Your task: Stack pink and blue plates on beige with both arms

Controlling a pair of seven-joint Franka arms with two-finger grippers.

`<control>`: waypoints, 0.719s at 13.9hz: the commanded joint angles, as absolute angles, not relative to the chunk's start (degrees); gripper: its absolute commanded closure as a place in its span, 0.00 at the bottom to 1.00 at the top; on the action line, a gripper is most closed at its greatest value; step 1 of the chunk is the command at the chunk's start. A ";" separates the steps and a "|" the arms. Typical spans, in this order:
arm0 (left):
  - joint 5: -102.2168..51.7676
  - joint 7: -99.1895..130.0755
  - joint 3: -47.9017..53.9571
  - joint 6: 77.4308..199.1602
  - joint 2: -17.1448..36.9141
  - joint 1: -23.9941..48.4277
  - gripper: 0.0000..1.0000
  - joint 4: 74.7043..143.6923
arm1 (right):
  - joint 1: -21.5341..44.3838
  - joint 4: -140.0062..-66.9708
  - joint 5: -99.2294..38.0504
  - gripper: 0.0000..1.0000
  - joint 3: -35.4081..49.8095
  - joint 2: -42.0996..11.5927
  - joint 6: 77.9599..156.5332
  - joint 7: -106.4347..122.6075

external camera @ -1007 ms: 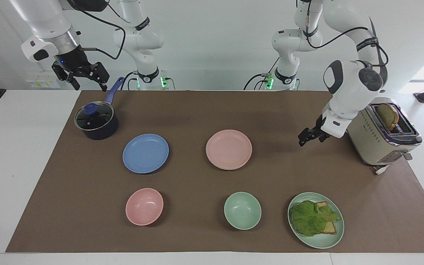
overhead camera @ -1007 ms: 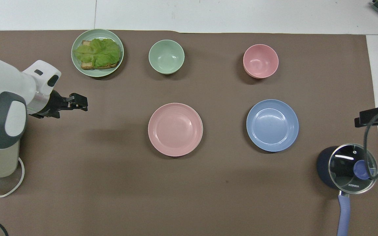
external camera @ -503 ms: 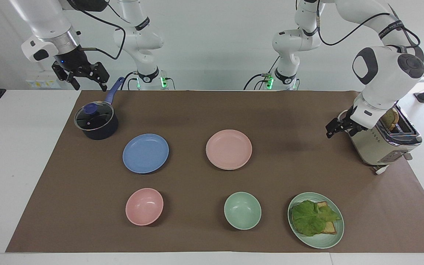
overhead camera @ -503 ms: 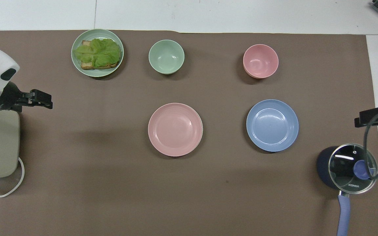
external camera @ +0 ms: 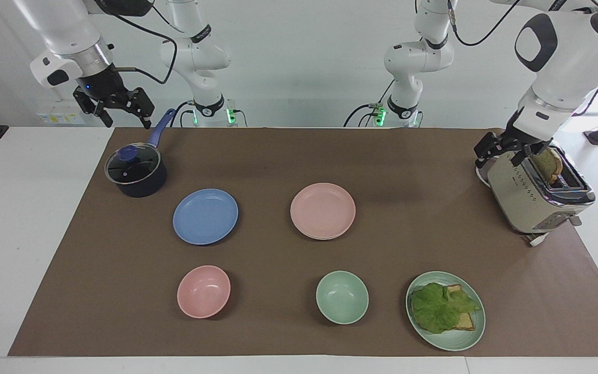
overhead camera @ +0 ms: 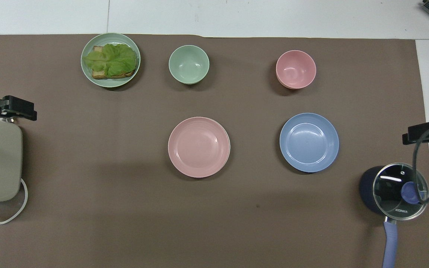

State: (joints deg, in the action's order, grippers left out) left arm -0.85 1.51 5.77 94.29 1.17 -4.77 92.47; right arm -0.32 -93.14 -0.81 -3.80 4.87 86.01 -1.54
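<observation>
1. The right tool (external camera: pixel 122 110) hangs in the air over the mat's edge at the right arm's end, just beyond the saucepan's lid, on the side away from its handle. Its jaws are spread wide and hold nothing.
2. The lidded saucepan (external camera: pixel 136 171) sits near the brown mat's (external camera: pixel 278 156) corner on the robots' side, with its handle pointing toward the robots.
3. The blue plate (external camera: pixel 205 216) lies flat on the mat by itself. It is near the saucepan but not touching it.
4. The pink bowl (external camera: pixel 203 291) stands farther from the robots than the blue plate, with bare mat between them.
5. The pink plate (external camera: pixel 323 210) lies mid-mat, well apart from the blue plate. A thin cream rim, the beige plate (overhead camera: pixel 230 147), shows under its edge, so the pink one lies on top of it.
6. A broad band of bare mat runs between both plates and the robots' bases.
7. The green bowl (external camera: pixel 342 297) and the green plate (external camera: pixel 478 332) with lettuce and bread sit close to the mat's edge farthest from the robots. White worktop (external camera: pixel 18 234) borders the mat there.
8. The left tool (external camera: pixel 492 150) hovers over the toaster's (external camera: pixel 532 202) end farthest from the robots, with its jaws open and empty.
9. The toaster holds a slice of bread and stands at the mat's edge at the left arm's end — open mat lies between it and the pink plate.
</observation>
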 commanded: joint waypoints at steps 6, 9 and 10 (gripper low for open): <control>-0.09 3.25 6.15 91.50 -1.58 -4.31 0.00 91.85 | -0.79 -94.31 -1.76 0.00 -3.78 6.07 85.69 -0.79; -0.09 3.16 6.06 91.93 -1.49 -4.31 0.00 91.67 | -0.79 -94.31 -1.76 0.00 -3.78 6.15 85.69 -0.79; -0.09 3.25 5.98 91.50 -1.49 -4.57 0.00 91.76 | -0.79 -94.31 -1.76 0.00 -3.78 6.15 85.69 -0.79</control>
State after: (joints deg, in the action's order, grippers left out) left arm -0.85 2.39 6.20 92.41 -1.35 -4.76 91.94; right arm -0.32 -93.14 -0.81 -3.80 4.87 86.01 -1.54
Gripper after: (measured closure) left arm 0.000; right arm 0.000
